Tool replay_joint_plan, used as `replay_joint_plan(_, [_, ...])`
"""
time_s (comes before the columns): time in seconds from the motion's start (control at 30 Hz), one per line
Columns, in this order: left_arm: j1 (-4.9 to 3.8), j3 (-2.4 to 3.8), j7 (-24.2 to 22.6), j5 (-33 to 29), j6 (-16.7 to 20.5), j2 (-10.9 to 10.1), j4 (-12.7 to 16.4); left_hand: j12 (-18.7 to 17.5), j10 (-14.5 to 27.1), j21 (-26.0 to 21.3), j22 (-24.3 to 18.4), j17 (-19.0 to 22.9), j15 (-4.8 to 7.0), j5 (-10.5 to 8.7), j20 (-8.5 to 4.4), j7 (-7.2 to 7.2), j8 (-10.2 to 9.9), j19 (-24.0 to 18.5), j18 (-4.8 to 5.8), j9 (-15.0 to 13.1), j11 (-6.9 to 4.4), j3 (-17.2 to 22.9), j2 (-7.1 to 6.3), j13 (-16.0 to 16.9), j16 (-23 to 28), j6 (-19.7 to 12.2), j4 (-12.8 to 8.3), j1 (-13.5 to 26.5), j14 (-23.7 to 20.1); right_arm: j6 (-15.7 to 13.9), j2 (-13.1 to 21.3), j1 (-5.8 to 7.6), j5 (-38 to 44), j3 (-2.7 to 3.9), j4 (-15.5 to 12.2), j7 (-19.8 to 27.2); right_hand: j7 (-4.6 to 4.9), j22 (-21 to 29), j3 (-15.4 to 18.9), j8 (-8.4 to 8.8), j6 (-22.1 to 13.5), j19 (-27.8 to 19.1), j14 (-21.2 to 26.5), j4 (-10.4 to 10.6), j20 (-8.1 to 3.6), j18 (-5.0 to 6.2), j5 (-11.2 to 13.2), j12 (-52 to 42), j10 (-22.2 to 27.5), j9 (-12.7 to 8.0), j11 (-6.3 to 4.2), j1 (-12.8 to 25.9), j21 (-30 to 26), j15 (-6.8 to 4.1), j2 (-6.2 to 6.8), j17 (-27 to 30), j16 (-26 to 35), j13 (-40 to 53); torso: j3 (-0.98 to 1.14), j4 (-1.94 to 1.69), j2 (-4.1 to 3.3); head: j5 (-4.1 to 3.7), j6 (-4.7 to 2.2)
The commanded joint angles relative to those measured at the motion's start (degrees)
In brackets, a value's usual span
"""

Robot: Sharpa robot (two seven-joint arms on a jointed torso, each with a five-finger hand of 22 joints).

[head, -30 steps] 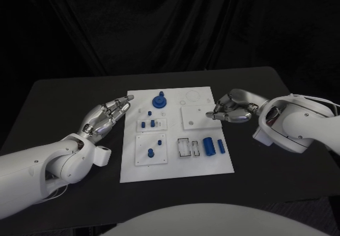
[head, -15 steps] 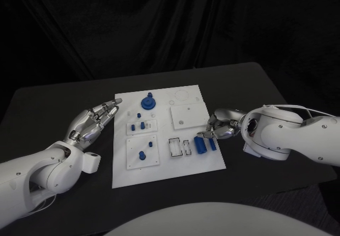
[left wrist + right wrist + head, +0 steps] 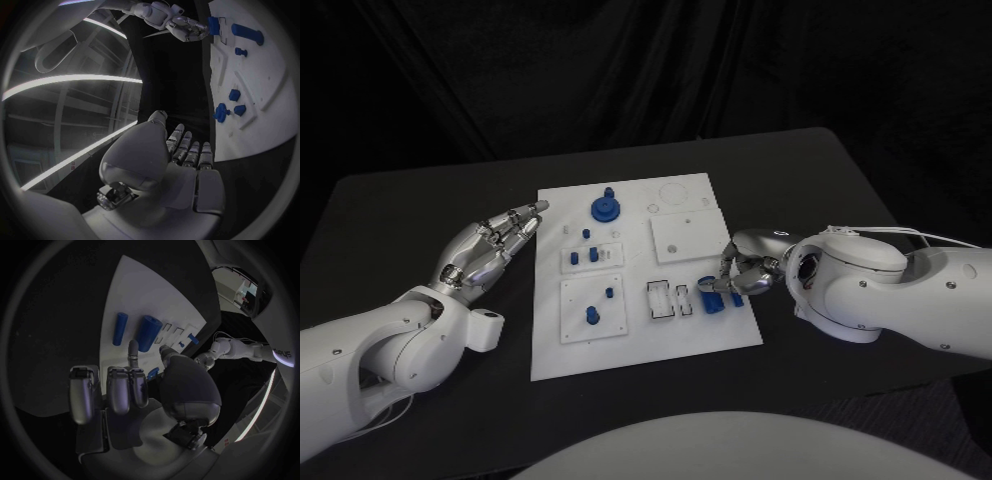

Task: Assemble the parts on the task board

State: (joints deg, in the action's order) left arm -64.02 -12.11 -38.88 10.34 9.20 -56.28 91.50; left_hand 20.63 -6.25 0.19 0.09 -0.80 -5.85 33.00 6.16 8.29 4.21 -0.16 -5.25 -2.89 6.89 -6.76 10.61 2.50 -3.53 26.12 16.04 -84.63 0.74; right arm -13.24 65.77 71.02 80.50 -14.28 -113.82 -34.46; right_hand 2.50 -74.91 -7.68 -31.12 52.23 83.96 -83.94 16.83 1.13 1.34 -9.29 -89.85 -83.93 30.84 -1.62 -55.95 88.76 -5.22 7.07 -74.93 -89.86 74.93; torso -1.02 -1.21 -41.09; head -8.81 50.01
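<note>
The white task board (image 3: 646, 335) lies in the middle of the black table. A thick blue cylinder (image 3: 710, 298) (image 3: 149, 333) and a thin one (image 3: 736, 298) (image 3: 120, 329) lie side by side near its right edge. My right hand (image 3: 744, 270) (image 3: 125, 390) hovers at that edge, just behind the cylinders. One finger and the thumb reach toward them, the other fingers are partly curled, and it holds nothing. My left hand (image 3: 495, 248) (image 3: 181, 165) floats beside the board's left edge with its fingers straight and close together, empty.
A round blue knob (image 3: 604, 208) stands at the board's far end. Small blue pegs (image 3: 593, 254) and a larger blue piece (image 3: 591, 317) sit in plates on the left half. Two rectangular slots (image 3: 658, 300) lie left of the cylinders. Bare table (image 3: 430, 200) surrounds the board.
The camera has shifted. My right hand has come from the board's far right side toward me, down to the two cylinders. The left hand has kept its place beside the board.
</note>
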Motion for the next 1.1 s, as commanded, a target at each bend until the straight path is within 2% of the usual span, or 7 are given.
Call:
replay_joint_plan(0.03, [-0.08, 0.03, -11.12, 0.53, -1.43, 0.21, 0.03, 0.34, -0.07, -0.19, -0.09, -0.05, -0.43, 0.36, 0.56, 0.31, 0.33, 0.16, 0.81, -0.04, 0.43, 0.26, -0.08, 0.05, -0.41, 0.24, -0.05, -0.66, 0.16, -0.21, -0.27, -0.21, 3.13, 0.03, -0.12, -3.03, 0.0, -14.71, 0.58, 0.15, 0.46, 5.57, -6.06, 0.26, 0.31, -1.05, 2.59, -0.15, -6.07, 0.13, 0.2, 1.55, 0.23, 0.3, 0.82, -15.07, -0.14, 15.07, 0.05, -0.14, -0.09, 0.03, -0.01])
replay_joint_plan(0.13, [-0.08, 0.03, -10.96, 0.53, -1.6, 0.27, 0.03, 0.39, -0.1, -0.19, -0.09, -0.06, -0.52, 0.38, 0.74, 0.38, 0.33, 0.16, 0.73, -0.04, 0.5, 0.31, -0.05, 0.05, -0.44, 0.25, -0.07, -0.74, 0.17, 0.51, -0.47, -0.26, 3.23, 0.03, -0.01, -3.59, 0.01, -14.65, 0.92, 0.3, 0.46, 5.48, -6.06, 0.26, 0.3, -1.0, 4.37, -0.15, -6.07, 0.19, 0.19, 2.67, 0.05, 0.3, 1.52, -15.07, -0.14, 15.07, 0.08, -0.11, -0.13, 0.19, -0.01])
replay_joint_plan(0.17, [-0.08, 0.03, -10.92, 0.53, -1.63, 0.27, 0.04, 0.41, -0.11, -0.19, -0.09, -0.06, -0.55, 0.39, 0.79, 0.39, 0.33, 0.16, 0.71, -0.04, 0.52, 0.32, -0.04, 0.05, -0.46, 0.25, -0.07, -0.76, 0.18, 0.69, -0.51, -0.27, 3.25, 0.03, 0.02, -3.67, 0.02, -14.63, 1.16, 0.36, 0.45, 5.46, -6.06, 0.27, 0.3, -0.98, 5.22, -0.15, -6.07, 0.21, 0.19, 3.13, 0.02, 0.3, 1.89, -15.07, -0.14, 15.07, 0.27, -0.03, -0.2, 0.32, -0.01])
replay_joint_plan(0.33, [-0.08, 0.03, -10.53, 0.53, -1.86, 0.23, 0.05, 0.38, -0.13, -0.19, -0.09, -0.06, -0.68, 0.41, 1.09, 0.48, 0.32, 0.16, 0.55, -0.03, 0.64, 0.42, 0.0, 0.05, -0.48, 0.24, -0.12, -0.9, 0.19, 1.94, -0.98, -0.38, 3.32, 0.03, 0.35, -3.9, 0.01, -14.6, 1.37, 0.42, 0.52, 5.42, -6.06, 0.29, 0.29, -0.96, 6.16, -0.15, -6.07, 0.27, 0.19, 3.64, -0.05, 0.29, 2.19, -15.07, -0.14, 15.07, 0.18, -0.17, -0.18, 0.42, -0.01])
replay_joint_plan(0.5, [-0.07, 0.03, -10.28, 0.53, -2.17, 0.27, 0.04, 0.26, -0.07, -0.19, -0.09, -0.08, -0.9, 0.49, 1.82, 0.56, 0.25, 0.16, 0.08, 0.0, 0.77, 0.61, 0.06, 0.03, -0.57, 0.03, -0.23, -1.16, 0.21, 2.73, -1.38, -0.62, 3.33, 0.03, 0.69, -3.86, -0.04, -14.53, 1.12, 0.36, 0.77, 5.33, -6.06, 0.25, 0.27, -0.91, 6.17, -0.15, -6.07, 0.34, 0.19, 3.53, -0.23, 0.24, 1.8, -15.07, -0.14, 15.07, 0.2, 0.03, -0.14, 0.93, -0.01])
replay_joint_plan(0.77, [-0.06, 0.03, -9.82, 0.53, -2.79, 0.2, 0.06, 0.11, 0.01, -0.19, -0.09, -0.09, -1.12, 0.49, 2.67, 0.68, 0.21, 0.16, -0.55, 0.0, 0.95, 0.7, -0.05, 0.02, -0.64, -0.02, -0.3, -1.32, 0.25, 4.49, -2.03, -0.94, 3.34, 0.03, 1.47, -4.11, -0.1, -14.38, -0.08, 0.57, 1.1, 5.13, -6.06, 0.15, 0.2, -0.8, 4.41, -0.15, -6.07, 0.46, 0.14, 1.59, -0.6, 0.14, 0.65, -15.07, -0.14, 15.07, 0.21, -0.02, -0.05, 1.0, -0.01])
replay_joint_plan(1.1, [-0.05, 0.03, -9.3, 0.53, -3.78, 0.52, -0.27, 0.01, 0.06, -0.19, -0.09, -0.09, -1.29, 0.54, 3.16, 0.78, 0.17, 0.16, -0.87, 0.01, 1.09, 0.72, -0.07, 0.01, -0.68, -0.2, -0.26, -1.3, 0.27, 3.27, -3.19, -1.3, 2.79, 0.03, 2.71, -2.15, -0.19, -14.36, -1.49, 0.93, 1.51, 5.08, -6.06, -0.1, 0.05, -0.78, -0.15, -0.15, -6.07, 0.67, 0.08, -1.8, -0.65, -0.04, -0.97, -15.07, -0.14, 15.07, 0.25, -0.09, -0.02, 1.31, -0.01])
